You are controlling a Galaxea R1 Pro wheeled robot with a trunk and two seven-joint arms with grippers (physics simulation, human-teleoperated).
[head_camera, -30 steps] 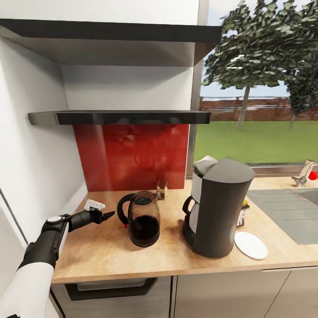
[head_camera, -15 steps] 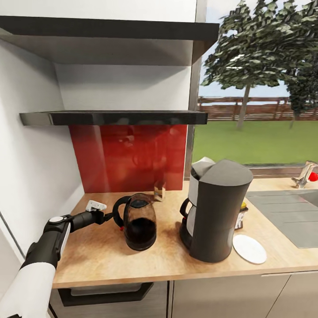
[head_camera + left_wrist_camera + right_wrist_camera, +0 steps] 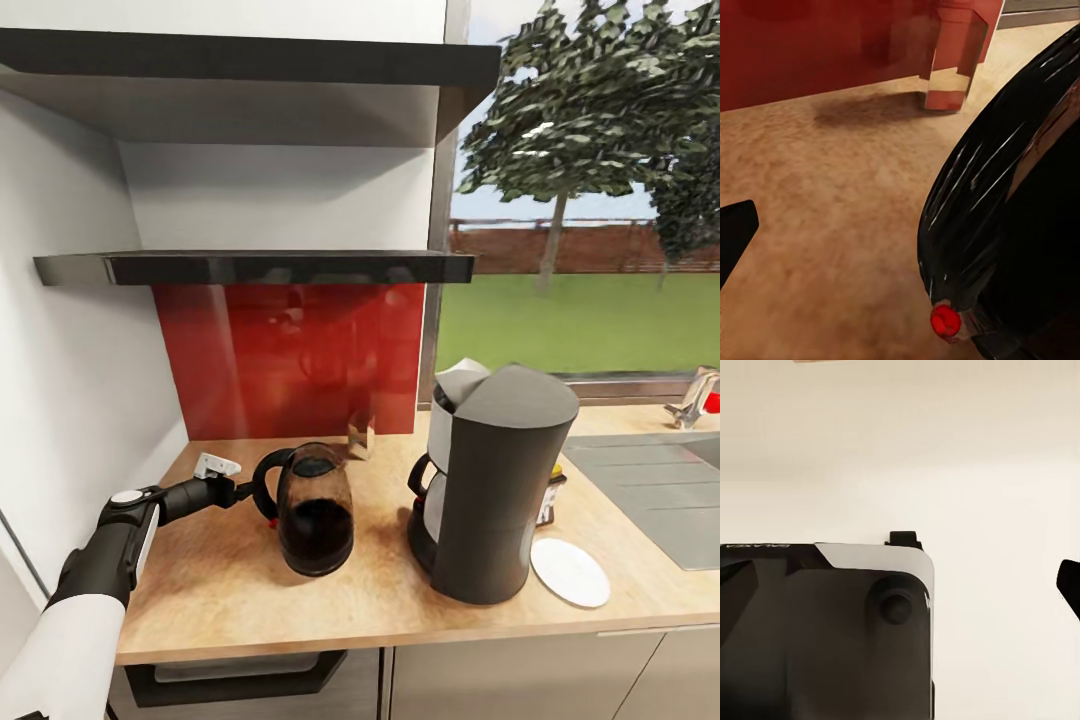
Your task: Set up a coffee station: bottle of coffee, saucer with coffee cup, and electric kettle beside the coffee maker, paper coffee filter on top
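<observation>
The dark-grey coffee maker [image 3: 495, 490] stands on the light-wood kitchen countertop [image 3: 240, 590], with the white paper coffee filter [image 3: 458, 378] on its top. Left of it is the electric kettle [image 3: 315, 510], its black handle [image 3: 982, 195] looming close in the left wrist view. My left gripper [image 3: 246, 490] is open right at that handle, one finger [image 3: 733, 234] showing. The saucer [image 3: 570, 572] lies to the coffee maker's right, and the bottle of coffee [image 3: 548, 497] peeks out behind the coffee maker. The kitchen shelf [image 3: 250, 266] is bare. The coffee cup is out of view. My right gripper [image 3: 1069, 585] hangs open over the robot's body.
A small glass [image 3: 360, 432] stands against the red backsplash [image 3: 290, 360]. The steel sink [image 3: 650, 490] and faucet [image 3: 700, 395] are at the right. A thicker dark shelf [image 3: 250, 70] hangs above. A white wall closes the counter's left end.
The view has shifted slightly. My left gripper has closed in from just short of the kettle's handle to right at it. Kettle, coffee maker and saucer keep their places.
</observation>
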